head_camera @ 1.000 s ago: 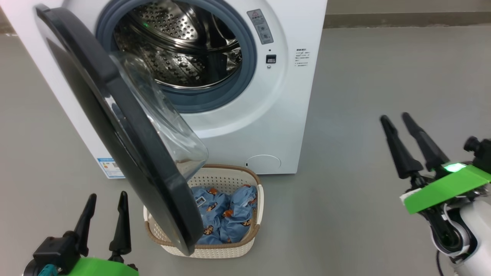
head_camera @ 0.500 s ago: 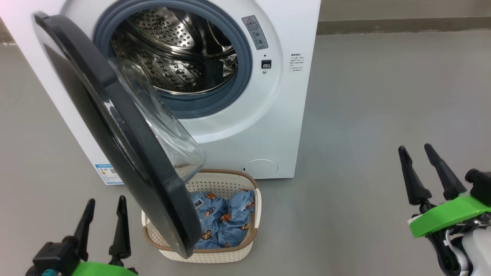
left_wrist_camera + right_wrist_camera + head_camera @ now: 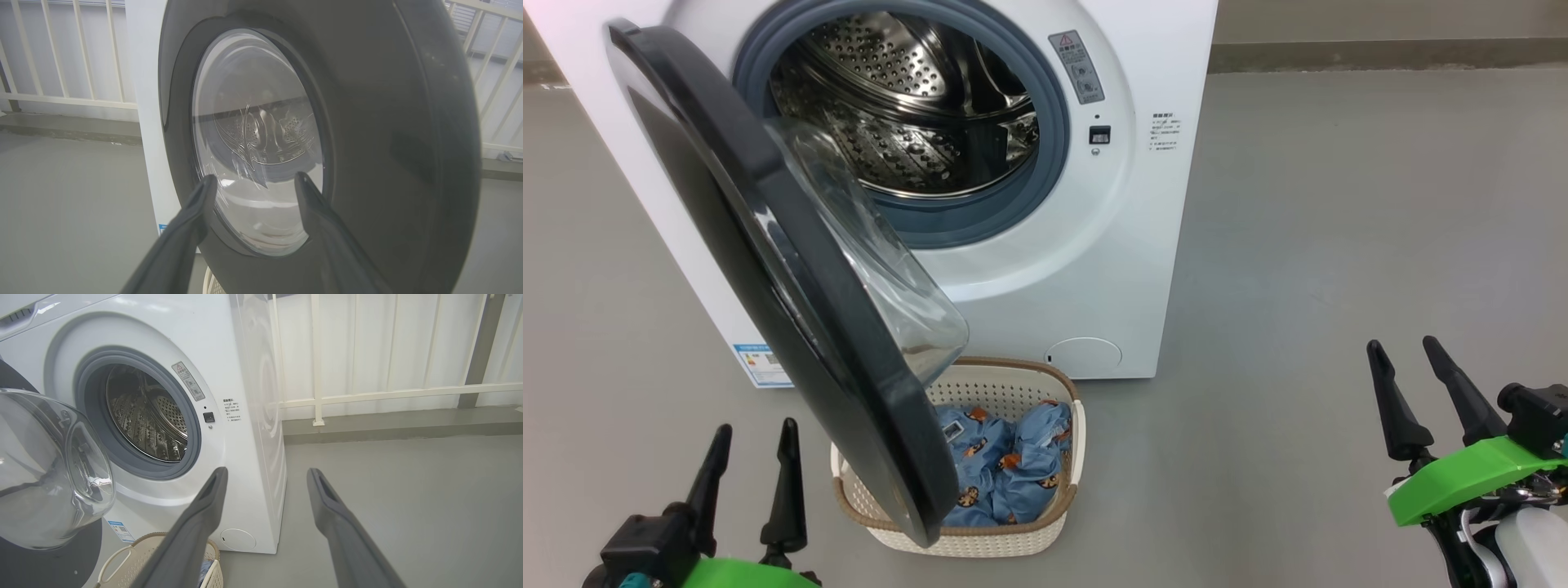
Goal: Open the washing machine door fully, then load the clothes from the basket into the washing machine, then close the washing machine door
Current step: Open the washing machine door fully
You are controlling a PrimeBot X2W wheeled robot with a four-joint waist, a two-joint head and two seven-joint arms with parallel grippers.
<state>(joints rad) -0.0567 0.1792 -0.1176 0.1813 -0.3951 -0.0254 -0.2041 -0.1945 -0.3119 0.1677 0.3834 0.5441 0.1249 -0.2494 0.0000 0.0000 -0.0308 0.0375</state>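
- Door step: the washing machine door (image 3: 768,278) stood swung out from the washing machine (image 3: 1086,269), w/ the steel drum (image 3: 907,98) exposed. It looked approx. halfway, prob. not fully open.
- Loading: not begun, by the look of it. The clothes (image 3: 1005,469) lay bunched in the basket (image 3: 988,541), and the drum appeared bare inside.
- The basket sat on the floor (image 3: 1339,204) right at the machine's front bottom edge. The door's lower rim hung over its left part, so the door likely needs pushing wider for a clean reach.
- Left gripper (image 3: 756,426): jaws spread wide, nothing held, low beside the door's outer face. In the left wrist view its fingers (image 3: 192,228) pointed at the glass bowl; contact couldn't be judged.
- Right gripper (image 3: 1401,343): jaws spread wide, empty, over bare floor, well apart from machine & basket.
- Left to do, as I judge it: finish the door swing, move the clothes, shut the door.
- Surface: smooth matte grey floor.
- Room: a pale railing (image 3: 367,396) on a low kerb ran behind the machine.
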